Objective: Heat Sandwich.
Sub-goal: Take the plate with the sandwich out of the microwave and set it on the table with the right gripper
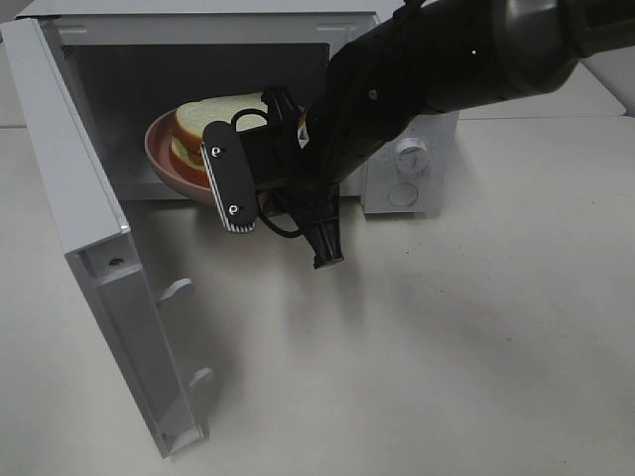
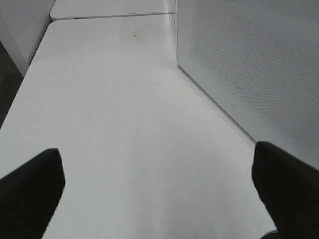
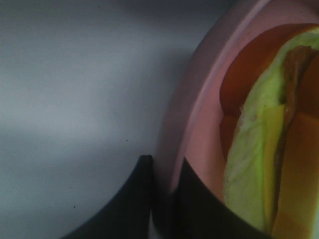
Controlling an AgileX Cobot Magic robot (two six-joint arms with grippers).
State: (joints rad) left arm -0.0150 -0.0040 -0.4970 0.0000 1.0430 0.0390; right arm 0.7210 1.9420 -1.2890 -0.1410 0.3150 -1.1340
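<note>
Sandwich (image 1: 223, 117) on plate (image 1: 164, 159) inside microwave (image 1: 417, 164), door (image 1: 99, 288) at left, on table (image 1: 446, 347).

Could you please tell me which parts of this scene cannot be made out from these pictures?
- Exterior high view: the right arm covers part of the sandwich, the pink plate and the right tool.
- Left wrist view: only the microwave's side wall shows; its front is out of frame.
- Right wrist view: too close; plate rim and sandwich cut off, tool dark and blurred.
</note>
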